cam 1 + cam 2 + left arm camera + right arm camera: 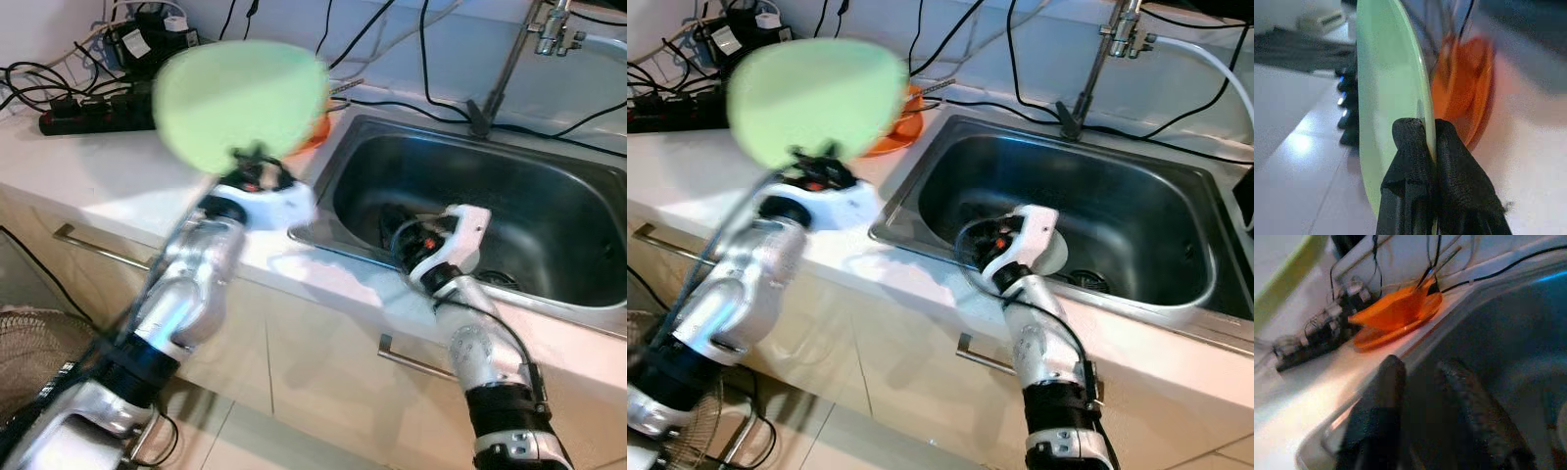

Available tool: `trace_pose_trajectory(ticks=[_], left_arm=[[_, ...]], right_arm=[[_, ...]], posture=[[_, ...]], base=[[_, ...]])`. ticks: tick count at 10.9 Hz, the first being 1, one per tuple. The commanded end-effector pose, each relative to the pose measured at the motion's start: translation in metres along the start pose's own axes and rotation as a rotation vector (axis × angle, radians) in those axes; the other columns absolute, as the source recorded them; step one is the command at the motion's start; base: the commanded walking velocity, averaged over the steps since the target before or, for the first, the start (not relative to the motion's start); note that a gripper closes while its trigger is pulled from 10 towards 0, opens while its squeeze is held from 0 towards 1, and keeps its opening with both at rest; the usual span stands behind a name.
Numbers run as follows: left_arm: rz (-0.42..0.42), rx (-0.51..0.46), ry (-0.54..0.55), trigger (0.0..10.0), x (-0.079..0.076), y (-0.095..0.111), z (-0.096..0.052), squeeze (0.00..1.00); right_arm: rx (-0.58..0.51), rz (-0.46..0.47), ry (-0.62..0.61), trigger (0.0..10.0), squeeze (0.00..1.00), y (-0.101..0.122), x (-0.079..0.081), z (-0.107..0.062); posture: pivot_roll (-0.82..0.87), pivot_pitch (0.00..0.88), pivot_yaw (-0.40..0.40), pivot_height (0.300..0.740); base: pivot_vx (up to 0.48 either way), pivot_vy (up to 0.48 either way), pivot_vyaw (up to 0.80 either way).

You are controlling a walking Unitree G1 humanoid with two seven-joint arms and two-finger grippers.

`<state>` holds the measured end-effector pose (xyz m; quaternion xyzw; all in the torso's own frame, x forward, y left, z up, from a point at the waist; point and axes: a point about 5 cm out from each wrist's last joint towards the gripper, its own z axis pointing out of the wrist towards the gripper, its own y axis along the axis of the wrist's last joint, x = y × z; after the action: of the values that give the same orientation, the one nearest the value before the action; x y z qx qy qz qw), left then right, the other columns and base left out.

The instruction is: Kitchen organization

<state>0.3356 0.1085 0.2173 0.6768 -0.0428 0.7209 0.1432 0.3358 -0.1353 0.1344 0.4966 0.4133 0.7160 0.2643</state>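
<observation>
Gripping the round pale-green plate point(240, 103) by its rim above the white countertop point(118, 181), the left gripper point(1422, 147) looks mid-job, orange dishes point(896, 132) unsorted by the steel sink point(1176, 211) where the right gripper point(1420, 382), fingers parted, holds nothing

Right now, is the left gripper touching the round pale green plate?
Touching. In the left wrist view, the left gripper's two black fingers are shut on the rim of the round pale green plate, one on each face, with no gap.
</observation>
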Motion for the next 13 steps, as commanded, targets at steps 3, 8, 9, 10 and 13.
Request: trace_pose_trajectory(ticks=[3,8,9,10,13], left_arm=[[-0.029,-0.143,-0.013,10.0,-0.01,0.027,0.002,0.0],[-0.032,-0.205,-0.096,10.0,-0.025,0.036,0.002,0.0],[-0.032,-0.213,-0.107,10.0,-0.027,0.038,0.002,0.0],[-0.031,-0.222,-0.119,10.0,-0.028,0.039,0.002,0.0],[-0.03,-0.276,-0.135,10.0,-0.029,0.049,0.001,0.0]], right_arm=[[-0.079,0.141,0.018,10.0,1.0,0.019,0.003,0.007],[-0.146,0.342,0.106,10.0,0.0,0.036,0.019,0.011],[-0.148,0.341,0.117,10.0,0.0,0.038,0.022,0.012],[-0.141,0.339,0.124,10.0,0.0,0.038,0.023,0.012],[-0.128,0.346,0.13,10.0,0.0,0.035,0.029,0.014]], posture=[[0.17,0.0,0.003,0.74],[0.17,0.0,0.01,0.74],[0.17,0.0,0.011,0.74],[0.17,0.0,0.011,0.74],[0.17,0.0,0.009,0.74]], base=[[0.0,0.0,0.0],[0.0,0.0,0.0],[0.0,0.0,0.0],[0.0,0.0,0.0],[0.0,0.0,0.0]])
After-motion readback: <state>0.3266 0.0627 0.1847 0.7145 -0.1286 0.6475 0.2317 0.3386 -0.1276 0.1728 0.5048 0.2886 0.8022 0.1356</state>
